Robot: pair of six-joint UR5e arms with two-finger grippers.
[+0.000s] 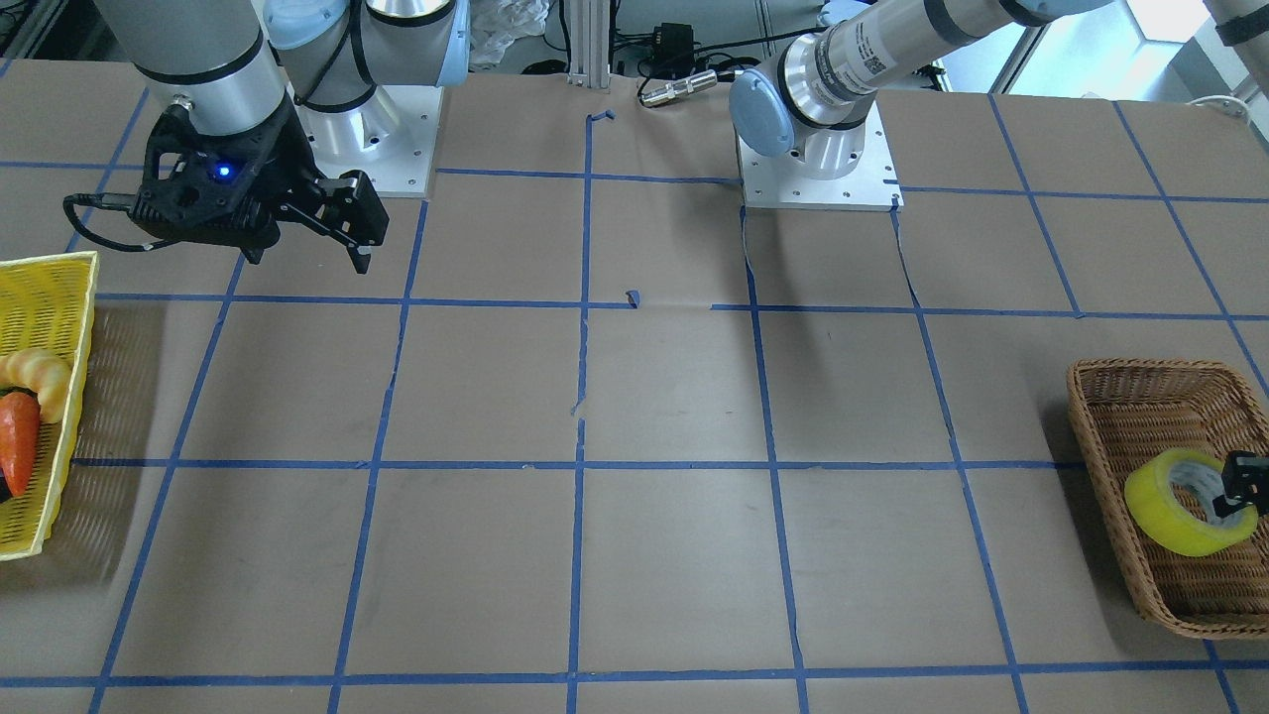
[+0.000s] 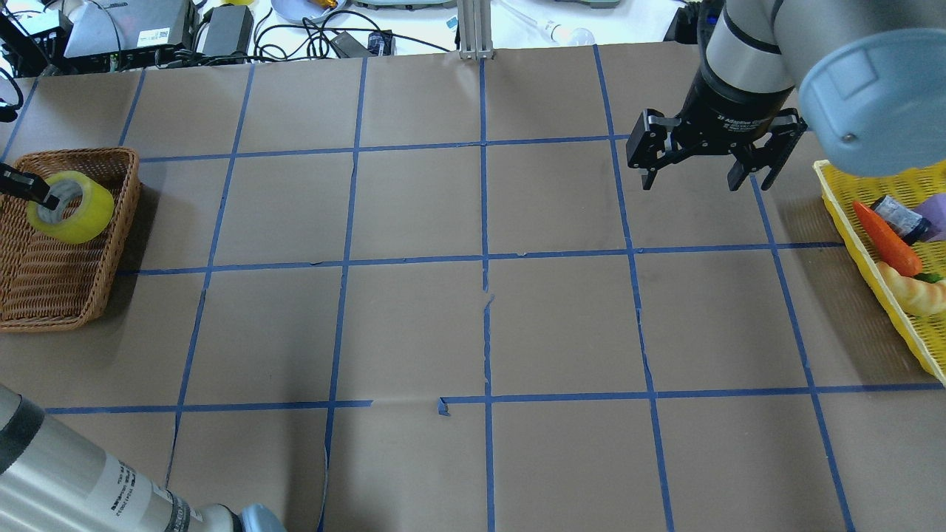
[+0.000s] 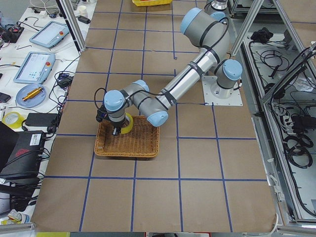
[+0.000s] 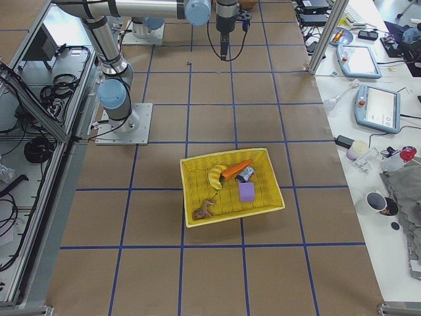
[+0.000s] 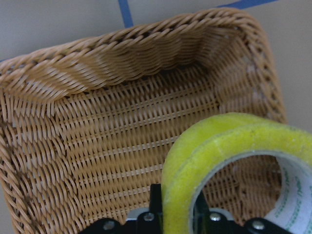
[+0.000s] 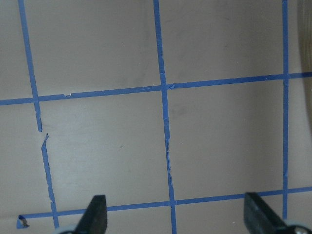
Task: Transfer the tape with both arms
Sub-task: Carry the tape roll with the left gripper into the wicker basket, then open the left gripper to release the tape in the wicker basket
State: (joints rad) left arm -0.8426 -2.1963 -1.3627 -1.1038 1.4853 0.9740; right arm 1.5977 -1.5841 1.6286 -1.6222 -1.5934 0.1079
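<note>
Yellow tape (image 2: 72,207): was held tilted on edge over the far part of the wicker basket (image 2: 44,284), at the left end of the table (image 2: 414,325) in the overhead view. It appeared to be off the basket floor, though the gap could not be confirmed.
Left gripper (image 2: 35,193): was clamped across the wall of the roll, with one finger inside the core and one on the outer face, as the left wrist view showed.
Right gripper (image 2: 691,181): hung above bare table at the far right, with its jaws wide apart and holding nothing. It was near the yellow plastic basket (image 1: 50,260) of food items but apart from it.
Step in hand: was judged to be the set-down and release of the roll in the wicker basket. The two grippers were well apart.
Procedure, set-down: the roll needed to go down onto the basket floor, clear of the woven rim, which stood just beside it, before any release.
Procedure, grip: the hold covered one wall only, so the roll could have pivoted. Slow lowering was advisable.
Procedure, release: the roll needed no hand-over to the right gripper. The left one had to let go once the roll was down in the basket.
Risk: an early release would probably have dropped the roll, and on edge it would likely have rolled away.
</note>
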